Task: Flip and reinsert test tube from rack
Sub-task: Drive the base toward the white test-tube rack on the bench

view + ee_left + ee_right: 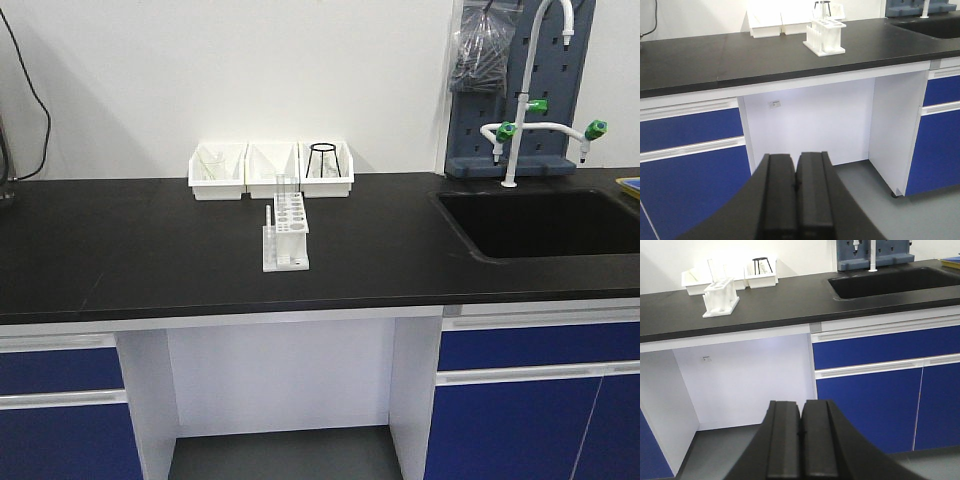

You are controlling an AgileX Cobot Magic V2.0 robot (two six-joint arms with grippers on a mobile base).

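Observation:
The white rack (285, 236) stands on the black counter (150, 250), in front of the white bins. Clear glass rises from its far end, which I take for the test tube (284, 187); I cannot tell one tube from another there. The rack (824, 36) appears far off in the left wrist view and the rack (719, 297) also in the right wrist view. My left gripper (796, 158) and right gripper (801, 403) are at about counter height, both shut and holding nothing. Neither shows in the front view.
Three white open-front bins (270, 170) line the wall, the right one holding a black tripod (322, 158). A sink (545, 222) with a white tap (540, 70) lies to the right. Blue cabinet doors (880, 390) flank a kneehole (280, 385) under the counter.

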